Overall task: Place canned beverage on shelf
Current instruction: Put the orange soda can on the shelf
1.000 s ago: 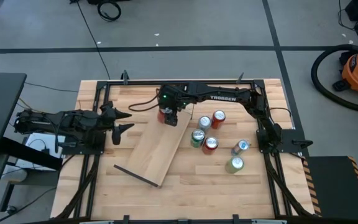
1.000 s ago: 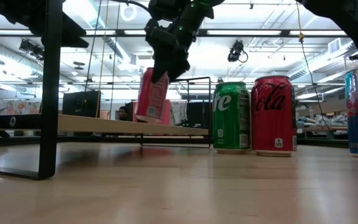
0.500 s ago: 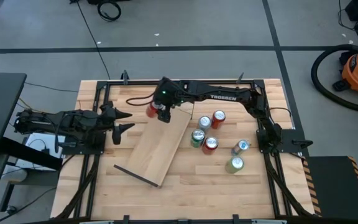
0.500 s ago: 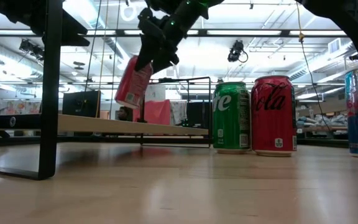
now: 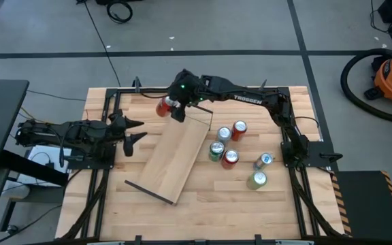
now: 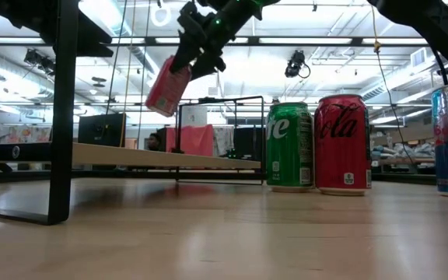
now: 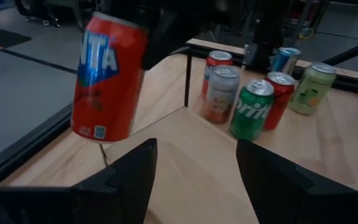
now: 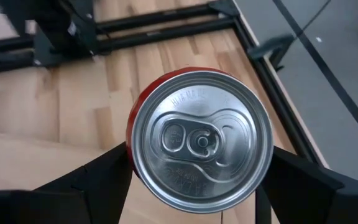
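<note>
The right gripper (image 5: 173, 109) has swung its red Fanta can (image 5: 163, 107) up and away from the shelf (image 5: 175, 155) over the past second, carrying it from just above the plank's far end out toward the table's back-left edge. The can now hangs tilted in mid-air, clear of the wood, its base tipped toward the left arm; in the low view it sits high above the plank, and the right wrist view looks straight down on its silver lid and pull tab. The dark fingers are clamped on either side of the can's wall near the top.

The left gripper (image 5: 133, 132) waits raised at the table's left side, fingers apart around nothing, pointed toward the shelf.

Six more cans stand well apart from the action to the right of the plank, among them a green Sprite can (image 6: 290, 146) and a red Coca-Cola can (image 6: 341, 145).

The held can looks like a thin, smooth aluminium shell, stiff if full yet easily dented, and likely slippery under a loose pinch. A grip across the cylinder's upper wall, as here, suits it best. The tilt will probably need levelling before the base can settle flat on the narrow plank, or it may topple and roll.
</note>
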Motion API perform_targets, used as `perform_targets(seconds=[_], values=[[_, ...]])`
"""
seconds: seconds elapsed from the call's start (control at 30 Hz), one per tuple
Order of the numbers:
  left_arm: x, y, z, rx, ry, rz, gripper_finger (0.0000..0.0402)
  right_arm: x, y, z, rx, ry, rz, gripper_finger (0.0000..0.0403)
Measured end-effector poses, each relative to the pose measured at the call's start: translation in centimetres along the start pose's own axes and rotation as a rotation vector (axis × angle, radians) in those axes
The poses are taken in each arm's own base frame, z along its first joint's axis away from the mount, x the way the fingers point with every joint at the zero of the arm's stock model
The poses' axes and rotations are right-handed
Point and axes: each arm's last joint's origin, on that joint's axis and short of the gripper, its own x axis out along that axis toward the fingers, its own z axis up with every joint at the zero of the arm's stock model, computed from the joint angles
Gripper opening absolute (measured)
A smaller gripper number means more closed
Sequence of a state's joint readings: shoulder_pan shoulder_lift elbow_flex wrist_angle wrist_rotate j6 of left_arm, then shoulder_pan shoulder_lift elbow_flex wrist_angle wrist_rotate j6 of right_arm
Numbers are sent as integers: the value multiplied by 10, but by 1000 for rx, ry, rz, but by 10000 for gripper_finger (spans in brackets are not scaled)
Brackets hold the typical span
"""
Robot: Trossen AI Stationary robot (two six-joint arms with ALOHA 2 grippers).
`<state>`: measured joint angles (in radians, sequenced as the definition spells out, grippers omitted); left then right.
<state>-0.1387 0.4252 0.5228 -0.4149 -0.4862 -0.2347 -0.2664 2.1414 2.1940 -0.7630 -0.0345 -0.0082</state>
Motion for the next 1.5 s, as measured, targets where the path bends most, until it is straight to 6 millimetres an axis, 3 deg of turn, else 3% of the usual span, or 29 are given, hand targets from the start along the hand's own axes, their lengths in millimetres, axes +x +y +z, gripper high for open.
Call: perform_targets(seconds=[0.4,0.8,1.5], values=[[0,0,0,2,-2,10,231,8,9,-17,-4,116,17,325],[0,0,0,-5,-2,9,231,33,9,-47,-2,208,24,325],[0,0,0,-5,0,8,231,42,5,-57,-56,224,-31,325]])
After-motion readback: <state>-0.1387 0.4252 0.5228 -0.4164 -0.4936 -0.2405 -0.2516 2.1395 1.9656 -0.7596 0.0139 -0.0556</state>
